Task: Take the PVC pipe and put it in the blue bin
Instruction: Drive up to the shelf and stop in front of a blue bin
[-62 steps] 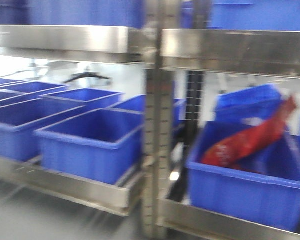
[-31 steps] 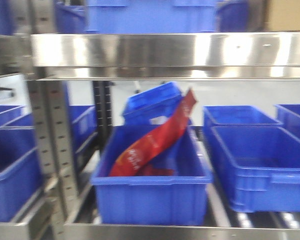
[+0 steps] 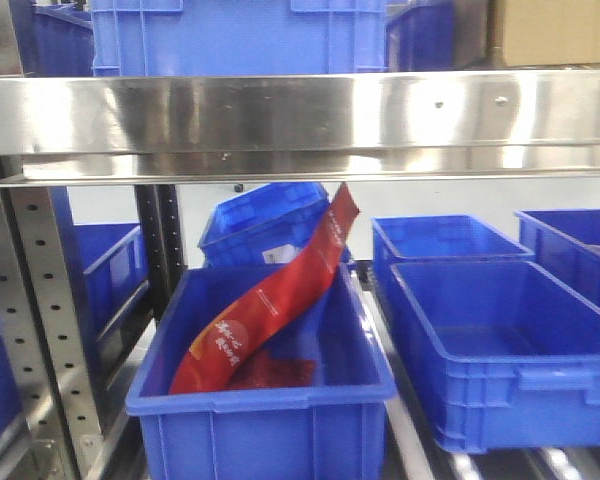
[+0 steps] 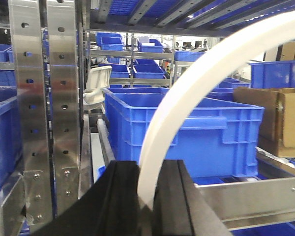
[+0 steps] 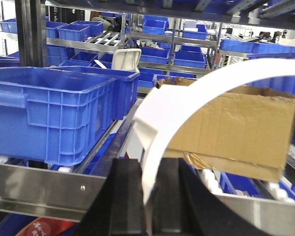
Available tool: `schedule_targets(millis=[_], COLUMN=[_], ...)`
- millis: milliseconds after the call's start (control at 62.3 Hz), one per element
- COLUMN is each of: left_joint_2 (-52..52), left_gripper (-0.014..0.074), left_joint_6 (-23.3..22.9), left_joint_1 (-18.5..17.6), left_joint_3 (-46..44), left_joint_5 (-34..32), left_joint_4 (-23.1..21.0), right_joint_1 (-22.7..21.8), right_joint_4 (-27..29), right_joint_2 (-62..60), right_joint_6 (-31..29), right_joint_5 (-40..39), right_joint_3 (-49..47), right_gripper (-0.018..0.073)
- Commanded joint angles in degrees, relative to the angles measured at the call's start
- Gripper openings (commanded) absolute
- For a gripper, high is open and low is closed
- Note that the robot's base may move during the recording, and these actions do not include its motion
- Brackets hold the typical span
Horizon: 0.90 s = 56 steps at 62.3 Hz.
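Front view: neither claw is seen; at the front edge of the table [image 3: 410,455] a blue bin [image 3: 260,430] is occupied by a slanting red bag [image 3: 270,305]; further bins [image 3: 500,340] are ranged toward the right edge.
Left wrist view: the left claw [image 4: 146,194] is shut and empty.
Right wrist view: the right claw [image 5: 148,196] is shut and empty, before a cardboard box [image 5: 236,132].
Risk: the projecting pipe could be snagged on a steel table edge, or be slipped from the narrow pinch.
Surface and room: polished steel racking and rows of blue bins are shown throughout.
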Motion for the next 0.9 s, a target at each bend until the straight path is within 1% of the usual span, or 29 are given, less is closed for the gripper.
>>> schedule_targets(millis=[0,883], left_joint_2=[-0.2,-0.2], left_gripper=[-0.0111,-0.0111], left_joint_6=[-0.2,-0.2], left_joint_1=[-0.4,-0.4], left_joint_3=[-0.1,-0.1], left_joint_5=[-1.7,-1.7], left_joint_4=[0.1,0.1], right_joint_1=[0.0,0.0], right_joint_4=[-0.4,-0.4], right_joint_2=[-0.2,-0.2], right_joint_6=[-0.3,-0.3], right_joint_5=[-1.6,-1.6], right_joint_3=[0.0,0.0], right_gripper=[-0.0162,-0.0162])
